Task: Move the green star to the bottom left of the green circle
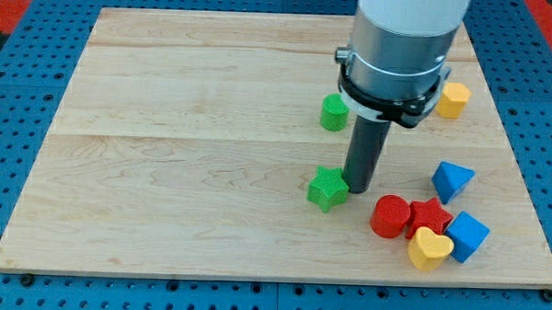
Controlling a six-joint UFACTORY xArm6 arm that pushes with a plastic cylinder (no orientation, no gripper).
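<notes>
Green star touching my tip, on its left.

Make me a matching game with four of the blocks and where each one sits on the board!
Things:
1. green star
2. green circle
3. yellow heart
4. blue triangle

Places:
A. lowest block in the view, among the red and blue ones
B. touching my tip, on its left
C. right of the rod, above the red star
D. above the green star, near the arm's collar

Pairs: 1-B, 2-D, 3-A, 4-C
</notes>
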